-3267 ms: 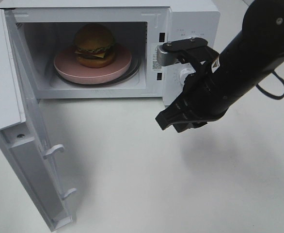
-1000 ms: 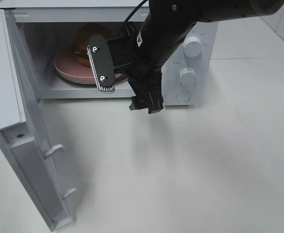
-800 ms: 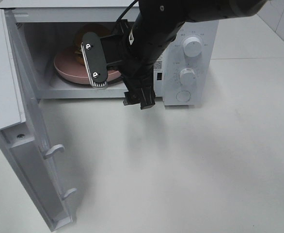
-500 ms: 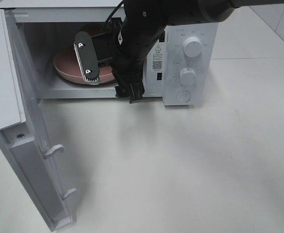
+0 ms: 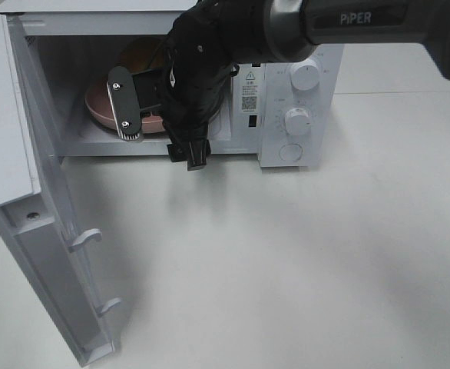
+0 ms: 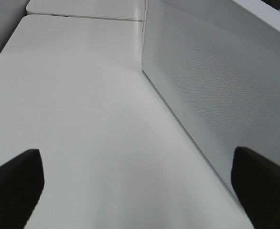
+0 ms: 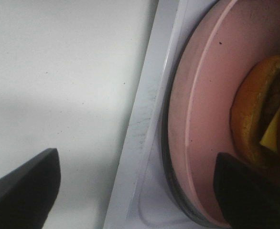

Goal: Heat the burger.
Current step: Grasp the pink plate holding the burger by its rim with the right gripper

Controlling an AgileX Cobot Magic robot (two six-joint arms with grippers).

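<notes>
A white microwave (image 5: 286,84) is seen on a white table (image 5: 302,261), with its door (image 5: 37,207) swung wide open toward the left. Inside the cavity a pink plate (image 5: 94,104) is set, and part of the burger (image 5: 137,54) is visible on it, largely hidden by the arm. The black right arm (image 5: 286,23) is stretched across from the right, and the right gripper (image 5: 152,127) is held at the mouth of the cavity, apparently with its jaws spread apart. Two round knobs (image 5: 302,96) are placed on the control panel.
</notes>
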